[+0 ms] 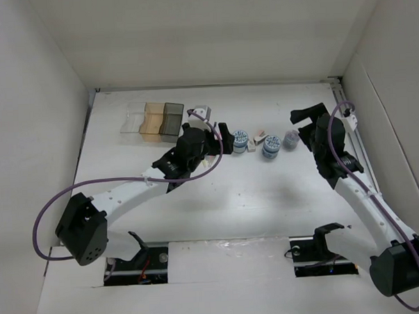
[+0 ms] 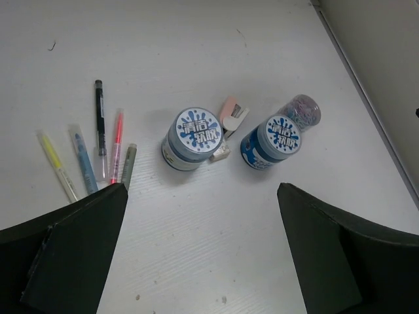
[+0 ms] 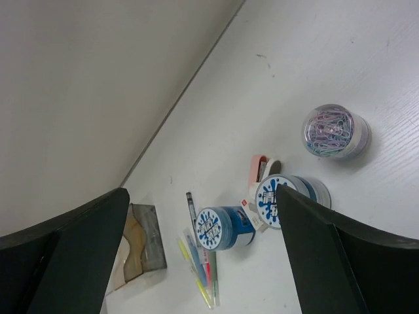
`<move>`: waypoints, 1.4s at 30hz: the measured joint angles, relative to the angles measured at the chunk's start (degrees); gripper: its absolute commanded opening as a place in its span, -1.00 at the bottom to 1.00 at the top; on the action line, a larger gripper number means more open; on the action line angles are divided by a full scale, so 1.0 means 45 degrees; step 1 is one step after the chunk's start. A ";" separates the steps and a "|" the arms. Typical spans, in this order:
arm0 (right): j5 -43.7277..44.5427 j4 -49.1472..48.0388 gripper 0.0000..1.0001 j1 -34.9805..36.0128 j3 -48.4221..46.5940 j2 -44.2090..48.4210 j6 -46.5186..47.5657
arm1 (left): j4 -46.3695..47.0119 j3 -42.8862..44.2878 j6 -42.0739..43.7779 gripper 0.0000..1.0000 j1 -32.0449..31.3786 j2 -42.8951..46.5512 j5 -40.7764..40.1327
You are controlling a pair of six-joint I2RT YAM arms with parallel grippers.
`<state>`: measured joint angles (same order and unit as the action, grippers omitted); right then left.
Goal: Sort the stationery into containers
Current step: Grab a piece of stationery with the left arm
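Note:
Two blue-and-white tubs (image 1: 241, 140) (image 1: 270, 147) stand mid-table with small pale erasers (image 1: 259, 136) between them. In the left wrist view the tubs (image 2: 195, 136) (image 2: 275, 139) flank a pink-and-white eraser (image 2: 232, 114), and several pens (image 2: 99, 118) lie fanned out to the left. The three joined containers (image 1: 152, 121), clear, amber and grey, sit at the back left. My left gripper (image 1: 225, 139) (image 2: 201, 196) hangs open just left of the tubs and holds nothing. My right gripper (image 1: 304, 123) (image 3: 203, 196) is open and empty to their right.
A clear jar of coloured paper clips (image 1: 291, 139) (image 3: 335, 131) stands right of the tubs, close to my right gripper. White walls enclose the table on three sides. The containers (image 3: 141, 242) lie beyond the pens (image 3: 200, 261) in the right wrist view.

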<state>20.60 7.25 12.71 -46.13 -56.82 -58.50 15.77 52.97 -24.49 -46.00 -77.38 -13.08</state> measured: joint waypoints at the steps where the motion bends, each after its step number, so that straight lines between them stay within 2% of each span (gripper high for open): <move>1: 0.0005 0.0015 1.00 -0.0019 0.0005 0.0000 0.0000 | -0.0005 0.0000 0.0000 1.00 0.0000 0.0000 -0.0015; 3: 0.0010 0.0010 0.97 -0.0068 0.0010 0.0000 0.0000 | -0.0019 0.0000 0.0000 1.00 0.0000 -0.0005 -0.0049; 5: 0.0010 0.0010 0.80 -0.0073 0.0010 0.0000 -0.0005 | -0.0029 0.0000 0.0000 0.89 0.0000 -0.0034 -0.0063; 6: 0.0010 0.0010 0.34 -0.0073 0.0010 0.0000 -0.0005 | -0.0029 0.0000 0.0000 0.76 0.0000 -0.0073 -0.0063; 7: 0.0005 0.0019 -0.02 -0.0073 0.0010 0.0000 0.0053 | -0.0024 0.0000 0.0010 0.27 0.0000 -0.0121 -0.0049; 9: 0.0024 0.0010 -0.57 -0.0073 0.0015 0.0000 0.0053 | -0.0010 0.0000 0.0058 -0.43 0.0000 -0.0223 0.0010; 10: 0.0024 0.0015 -0.83 -0.0073 0.0019 0.0000 0.0034 | 0.0053 0.0000 0.0136 -0.70 0.0000 -0.0277 0.0044; 11: 0.0024 0.0019 -0.87 -0.0073 0.0024 0.0000 0.0039 | 0.0087 0.0000 0.0228 -0.92 0.0000 -0.0350 0.0058; 12: 0.0019 0.0015 -0.87 -0.0073 0.0024 0.0000 0.0019 | 0.0112 0.0010 0.0325 -0.92 -0.0015 -0.0457 0.0049; 13: 0.0024 0.0010 -0.77 -0.0073 0.0024 0.0000 0.0000 | 0.0117 0.0034 0.0481 -0.88 -0.0073 -0.0602 -0.0039; 14: 0.0029 0.0015 -0.59 -0.0073 0.0024 0.0000 0.0000 | 0.0034 0.0160 0.0593 -0.73 -0.0160 -0.0845 -0.0170; 15: 0.0029 0.0015 -0.33 -0.0073 0.0024 0.0000 -0.0029 | -0.0078 0.0384 0.0699 -0.35 -0.0272 -0.1209 -0.0267; 16: 0.0029 0.0019 -0.06 -0.0073 0.0024 0.0000 -0.0024 | -0.0170 0.0646 0.0865 -0.16 -0.0374 -0.1593 -0.0330; 17: 0.0034 0.0024 0.41 -0.0073 0.0024 0.0000 -0.0049 | -0.0262 0.0942 0.0894 0.04 -0.0461 -0.2035 -0.0345; 18: 0.0024 0.0019 0.56 -0.0073 0.0024 0.0000 0.0000 | -0.0340 0.1195 0.0957 0.20 -0.0554 -0.2438 -0.0369; 19: 0.0039 0.0029 0.65 -0.0073 0.0024 0.0000 -0.0015 | -0.0423 0.1384 0.1010 0.47 -0.0612 -0.2803 -0.0374; 20: 0.0024 0.0044 0.74 -0.0073 0.0024 0.0000 0.0034 | -0.0471 0.1511 0.1069 0.57 -0.0641 -0.3084 -0.0389; 22: 0.0024 0.0058 0.74 -0.0073 0.0024 0.0000 0.0029 | -0.0656 0.1758 0.1093 0.70 -0.0646 -0.3565 -0.0447; 30: -0.0219 0.0053 0.76 -0.0073 0.0024 -0.0024 0.0053 | -0.1384 0.4148 0.1491 0.71 -0.0646 -0.6081 -0.0874; 34: -0.0442 0.0049 0.89 -0.0073 0.0024 -0.0053 0.0078 | -0.1603 0.5042 0.1783 0.71 -0.0641 -0.7145 -0.1001; 42: -0.0831 0.0034 0.97 -0.0073 0.0024 -0.0058 0.0165 | -0.2142 0.6635 0.2297 0.67 -0.0641 -0.8728 -0.1530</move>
<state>16.86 7.40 12.38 -46.02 -57.08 -57.76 6.13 82.83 -14.15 -48.88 -116.66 -19.97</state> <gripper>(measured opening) 0.982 0.851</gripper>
